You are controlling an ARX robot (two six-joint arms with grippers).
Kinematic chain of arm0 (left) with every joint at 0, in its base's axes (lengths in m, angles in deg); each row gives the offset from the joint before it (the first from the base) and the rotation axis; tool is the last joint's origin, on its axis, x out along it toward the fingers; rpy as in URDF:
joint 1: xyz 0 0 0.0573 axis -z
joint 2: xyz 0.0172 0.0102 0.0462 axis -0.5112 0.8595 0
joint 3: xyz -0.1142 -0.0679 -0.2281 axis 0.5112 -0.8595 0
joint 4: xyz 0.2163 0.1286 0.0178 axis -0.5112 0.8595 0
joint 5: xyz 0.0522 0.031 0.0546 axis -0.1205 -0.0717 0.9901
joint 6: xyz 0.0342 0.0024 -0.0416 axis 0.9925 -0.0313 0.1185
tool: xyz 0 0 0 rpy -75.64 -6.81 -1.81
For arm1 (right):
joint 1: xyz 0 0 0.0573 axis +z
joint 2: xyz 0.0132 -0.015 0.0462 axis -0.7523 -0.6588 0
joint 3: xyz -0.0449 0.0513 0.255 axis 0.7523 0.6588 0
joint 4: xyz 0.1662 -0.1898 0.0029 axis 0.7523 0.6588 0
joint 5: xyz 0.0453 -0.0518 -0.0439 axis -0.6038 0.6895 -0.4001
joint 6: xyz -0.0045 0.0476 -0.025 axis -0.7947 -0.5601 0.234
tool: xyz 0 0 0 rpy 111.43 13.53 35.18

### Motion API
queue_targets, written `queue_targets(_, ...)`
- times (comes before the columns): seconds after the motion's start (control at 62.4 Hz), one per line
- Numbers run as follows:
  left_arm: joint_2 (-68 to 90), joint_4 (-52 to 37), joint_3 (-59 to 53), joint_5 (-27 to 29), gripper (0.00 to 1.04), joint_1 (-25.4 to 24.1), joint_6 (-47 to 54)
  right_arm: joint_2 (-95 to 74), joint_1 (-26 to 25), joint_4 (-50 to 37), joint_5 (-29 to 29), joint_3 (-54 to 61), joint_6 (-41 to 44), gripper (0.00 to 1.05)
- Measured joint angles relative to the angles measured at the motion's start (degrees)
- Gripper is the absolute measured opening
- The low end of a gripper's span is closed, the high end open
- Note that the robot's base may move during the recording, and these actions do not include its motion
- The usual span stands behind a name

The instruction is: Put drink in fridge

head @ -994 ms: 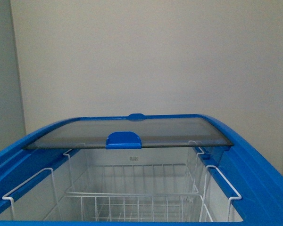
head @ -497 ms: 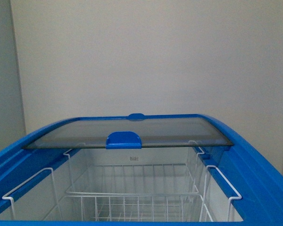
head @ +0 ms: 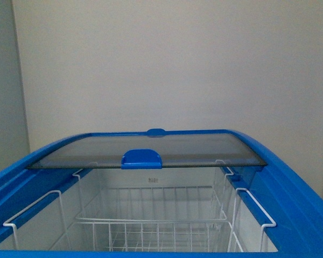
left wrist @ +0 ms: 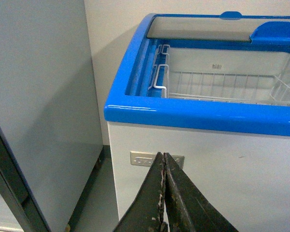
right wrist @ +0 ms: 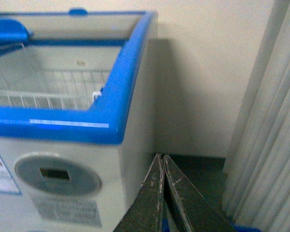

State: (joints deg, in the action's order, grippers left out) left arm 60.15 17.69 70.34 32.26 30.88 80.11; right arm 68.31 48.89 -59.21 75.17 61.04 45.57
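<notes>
Plain cream wall (head: 167, 64), grey cabinet (left wrist: 38, 96), pale curtain (right wrist: 266, 135), dark floor (right wrist: 203, 169)

The fridge (head: 290, 177) has a bright blue rim and white walls; its baskets (head: 151, 215) are white wire, the lid (head: 145, 150) grey glass with a blue handle (head: 141, 159).

Closed left gripper (left wrist: 165, 166) hung before the white, blue-rimmed chest freezer (left wrist: 198, 116), whose wire basket (left wrist: 217, 86) stood exposed.
</notes>
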Motion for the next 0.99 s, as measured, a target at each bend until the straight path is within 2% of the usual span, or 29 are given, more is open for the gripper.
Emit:
queue_targets(0.064,0.0,0.0,0.0,0.0,0.03,0.0,0.0,3.9,0.0,5.0,0.0,0.0,0.0,0.03)
queue_targets(0.337,0.0,0.0,0.0,0.0,0.03,0.0,0.0,6.5,0.0,5.8,0.0,0.0,0.0,0.03)
queue_targets(0.385,0.0,0.0,0.0,0.0,0.04,0.0,0.0,6.5,0.0,5.8,0.0,0.0,0.0,0.09)
queue_targets(0.433,0.0,0.0,0.0,0.0,0.14,0.0,0.0,6.5,0.0,5.8,0.0,0.0,0.0,0.21)
queue_targets(0.705,0.0,0.0,0.0,0.0,0.56,0.0,0.0,6.5,0.0,5.8,0.0,0.0,0.0,0.63)
queue_targets(0.866,0.0,0.0,0.0,0.0,0.94,0.0,0.0,6.5,0.0,5.8,0.0,0.0,0.0,0.98)
queue_targets(0.898,0.0,0.0,0.0,0.0,0.98,0.0,0.0,6.5,0.0,5.8,0.0,0.0,0.0,0.98)
queue_targets(0.994,0.0,0.0,0.0,0.0,0.97,0.0,0.0,6.5,0.0,5.8,0.0,0.0,0.0,0.97)
